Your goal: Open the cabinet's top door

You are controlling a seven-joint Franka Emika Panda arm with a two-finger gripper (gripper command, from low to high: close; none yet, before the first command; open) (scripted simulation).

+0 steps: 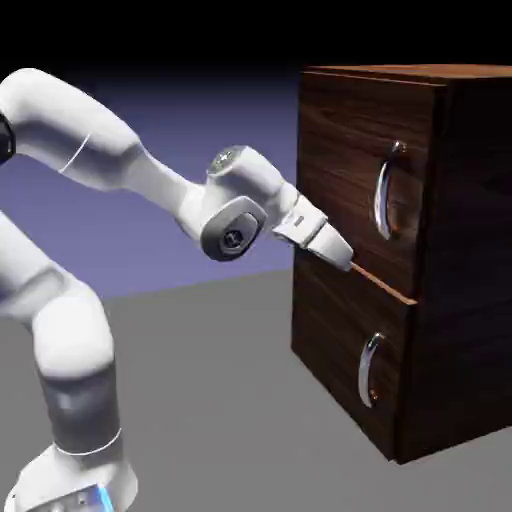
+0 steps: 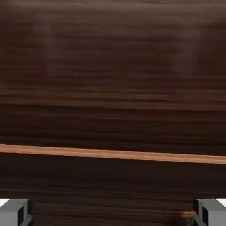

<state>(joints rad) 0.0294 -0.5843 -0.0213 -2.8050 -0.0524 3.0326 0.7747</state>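
The dark walnut cabinet [image 1: 470,300] stands at the exterior view's right. Its top door [image 1: 345,150] carries a curved silver handle [image 1: 384,195] near its right edge. My gripper [image 1: 345,262] is at the middle of the door's lower edge, at the seam with the lower panel [image 1: 330,340], well left of the handle. In the hand view dark wood grain [image 2: 113,66] fills the picture, crossed by a thin lighter wood strip [image 2: 113,154]. The grey fingertips [image 2: 15,212] sit far apart at the bottom corners, so the gripper [image 2: 113,214] is open and holds nothing.
The lower panel has its own smaller silver handle [image 1: 370,368]. The grey floor [image 1: 210,400] stretches left of the cabinet, and the arm's base [image 1: 70,480] stands at the lower left.
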